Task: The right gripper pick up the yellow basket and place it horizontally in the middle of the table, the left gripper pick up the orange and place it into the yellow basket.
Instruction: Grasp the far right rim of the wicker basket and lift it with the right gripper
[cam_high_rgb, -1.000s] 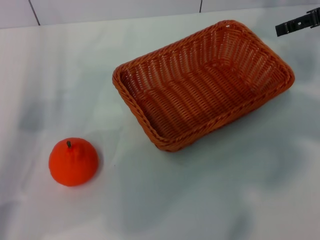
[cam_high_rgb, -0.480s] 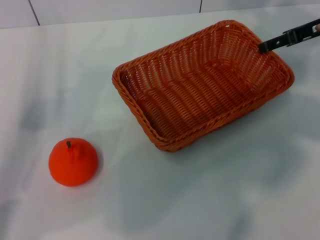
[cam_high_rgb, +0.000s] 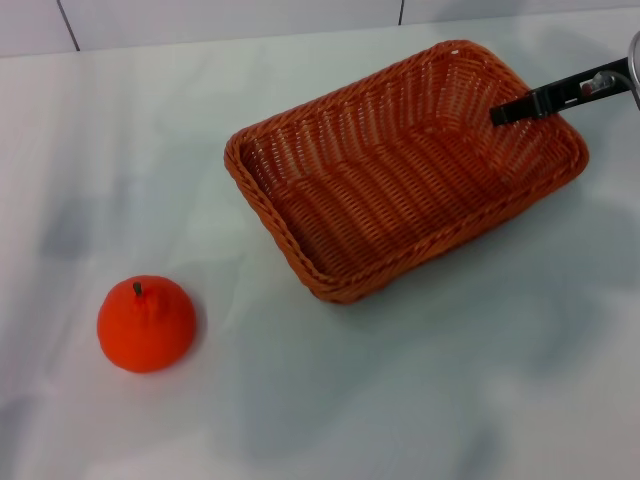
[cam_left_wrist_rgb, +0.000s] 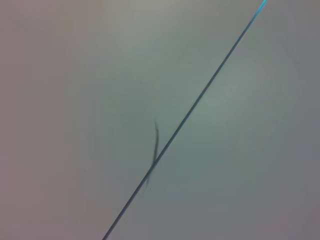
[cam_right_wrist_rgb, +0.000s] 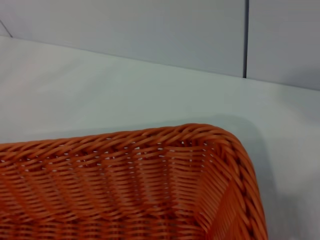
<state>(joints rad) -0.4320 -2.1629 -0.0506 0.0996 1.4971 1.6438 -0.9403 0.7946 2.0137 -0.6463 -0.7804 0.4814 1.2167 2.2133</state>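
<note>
The basket (cam_high_rgb: 380, 200), orange-brown wicker and empty, lies at an angle on the white table (cam_high_rgb: 420, 400), right of centre. The right gripper (cam_high_rgb: 500, 113) reaches in from the right edge; one slim black finger shows above the basket's far right inner part, just inside the rim. The right wrist view shows the basket's corner and braided rim (cam_right_wrist_rgb: 150, 137) close up, without fingers. The orange (cam_high_rgb: 146, 324) with its brown stem sits alone at the front left, apart from the basket. The left gripper is out of view.
A light wall with dark seams (cam_high_rgb: 66, 24) runs behind the table's far edge. The left wrist view shows only a plain grey surface crossed by a thin dark line (cam_left_wrist_rgb: 185, 117).
The right gripper has moved left from the right edge, from outside the basket's far right corner to above its inside. The basket and the orange have not moved.
</note>
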